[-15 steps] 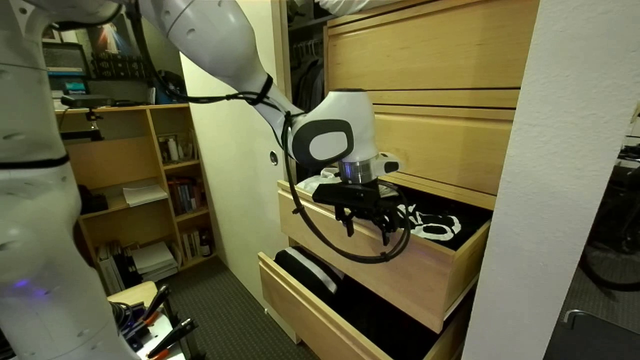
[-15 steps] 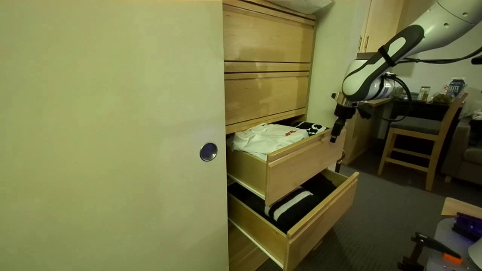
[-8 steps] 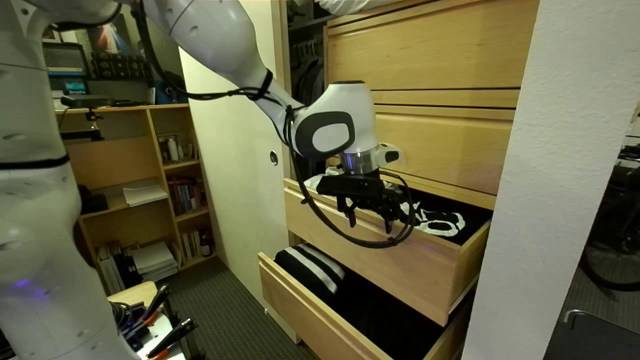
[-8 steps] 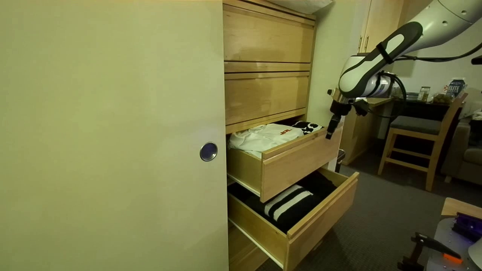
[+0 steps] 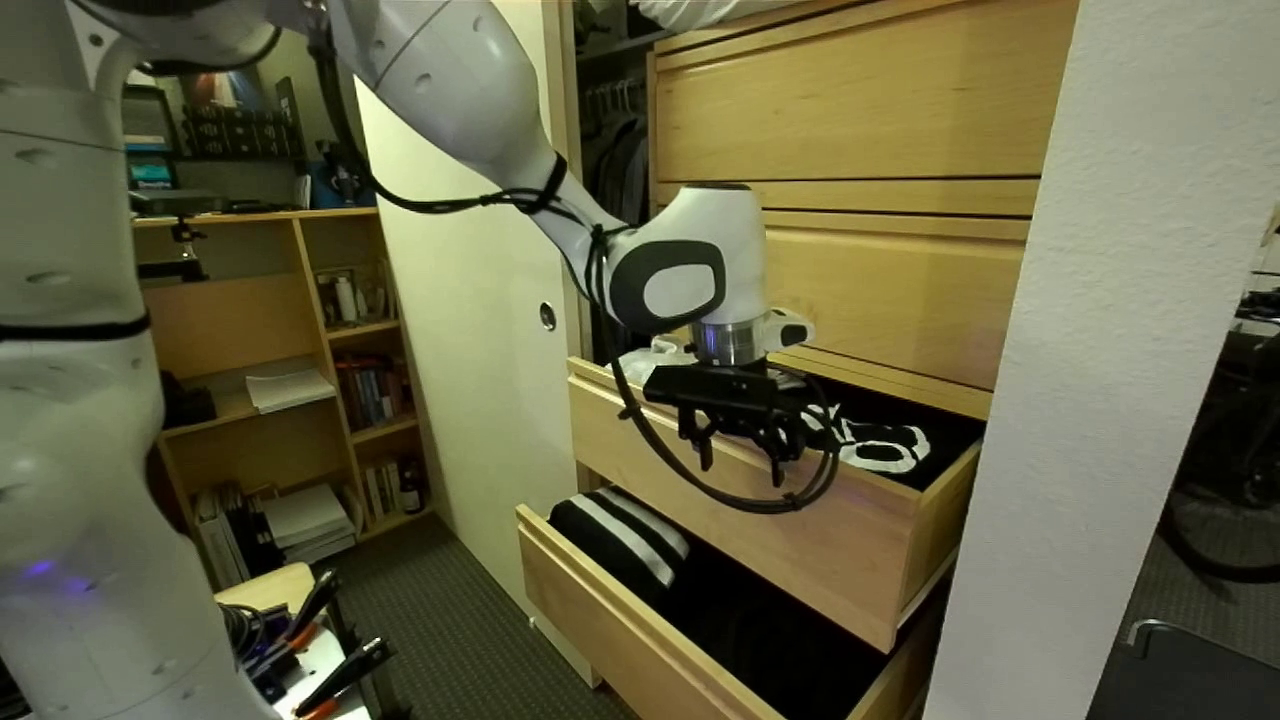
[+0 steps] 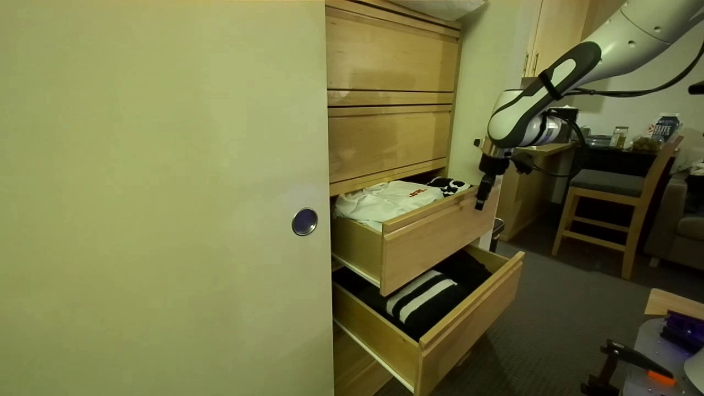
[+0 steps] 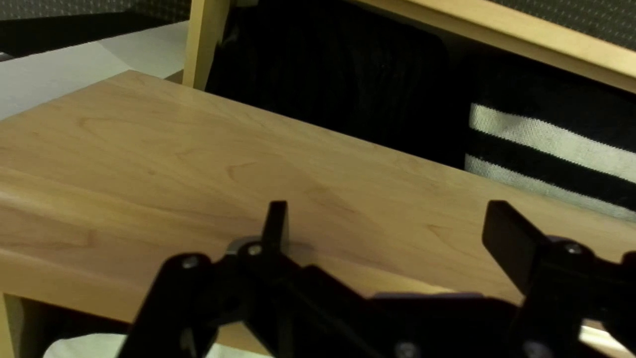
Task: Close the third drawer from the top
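Two end effector fingers wide apart, drawer contact unclear

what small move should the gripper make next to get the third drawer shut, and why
I'd probably push the gripper slowly inward against the front of the third drawer. Both exterior views show that drawer open, with the gripper outside its front, pointing down. Whether they touch is unclear, so a slow start seems wise.
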Robot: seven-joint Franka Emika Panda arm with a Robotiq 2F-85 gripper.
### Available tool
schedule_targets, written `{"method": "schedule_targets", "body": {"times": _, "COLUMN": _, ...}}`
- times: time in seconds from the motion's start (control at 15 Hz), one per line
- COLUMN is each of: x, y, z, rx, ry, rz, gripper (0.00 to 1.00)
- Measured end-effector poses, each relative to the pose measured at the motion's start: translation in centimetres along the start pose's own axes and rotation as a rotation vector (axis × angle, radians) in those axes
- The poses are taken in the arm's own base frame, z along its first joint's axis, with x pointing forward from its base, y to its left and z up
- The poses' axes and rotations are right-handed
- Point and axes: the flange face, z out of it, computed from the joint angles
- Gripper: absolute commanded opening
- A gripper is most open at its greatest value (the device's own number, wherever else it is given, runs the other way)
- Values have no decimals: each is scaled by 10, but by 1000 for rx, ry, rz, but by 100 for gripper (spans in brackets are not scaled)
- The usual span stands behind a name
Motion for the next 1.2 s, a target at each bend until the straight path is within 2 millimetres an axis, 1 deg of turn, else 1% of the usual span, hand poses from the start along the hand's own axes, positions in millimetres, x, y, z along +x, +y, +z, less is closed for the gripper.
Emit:
{"method": "schedule_targets", "body": {"times": 0.2, "x": 8, "y": 6, "z": 4, "rx": -3, "ry": 2, "rz": 1, "gripper": 100}}
{"method": "schedule_targets", "body": {"times": 0.53, "x": 29, "y": 15, "z": 9, "rx": -14, "ry": 18, "rz": -8, "gripper": 100}}
{"method": "schedule_targets", "body": {"times": 1.2, "x": 72, "y": 43, "z": 22, "rx": -34, "ry": 66, "rz": -7, "gripper": 100}}
